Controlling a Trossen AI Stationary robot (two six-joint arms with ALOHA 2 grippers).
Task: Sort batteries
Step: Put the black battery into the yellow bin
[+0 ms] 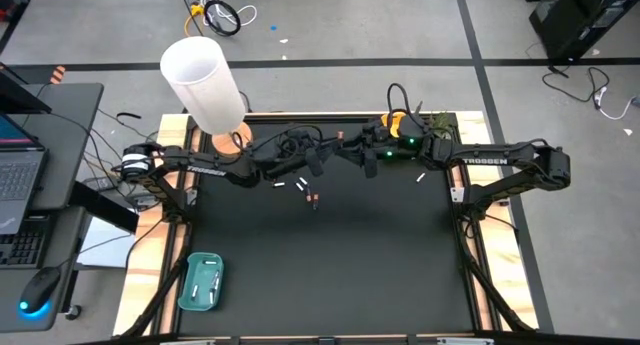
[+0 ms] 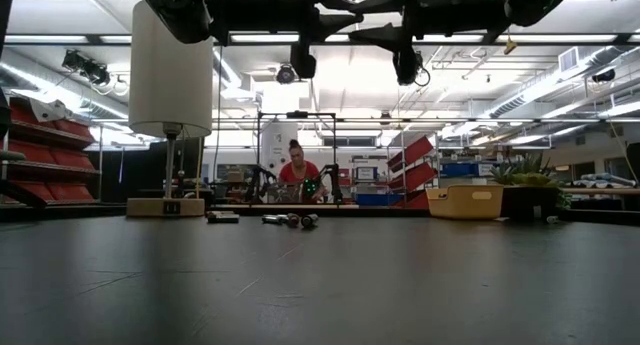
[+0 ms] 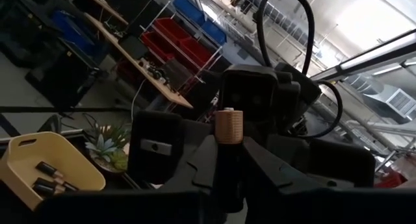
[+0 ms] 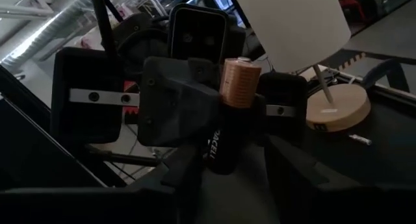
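High above the middle of the table my two grippers meet tip to tip. My left gripper point(image 3: 229, 169) point(image 1: 328, 155) is shut on a battery point(image 3: 229, 126) with a dark body and a copper end. My right gripper point(image 4: 227, 172) point(image 1: 358, 151) faces it, open, its fingers standing on either side of the battery's dark end point(image 4: 218, 152) with a gap on both sides. Loose batteries point(image 1: 303, 190) lie on the black mat below, with one more further right point(image 1: 421, 175). My left gripper pinches the battery's dark body point(image 3: 227, 152) between its two fingers, which come about level from the table's left and lie across it. The copper end point(image 4: 240, 81) sticks out beyond the fingers point(image 4: 175, 100). The battery is lifted well clear of the table.
A teal tray point(image 1: 200, 282) with white batteries sits near the front left. A yellow tray point(image 3: 45, 162) point(image 1: 395, 120) with dark batteries and a small plant point(image 3: 110, 149) stand at the far edge. A white-shaded lamp point(image 1: 205, 80) on a wooden base stands far left. A person sits in the room beyond.
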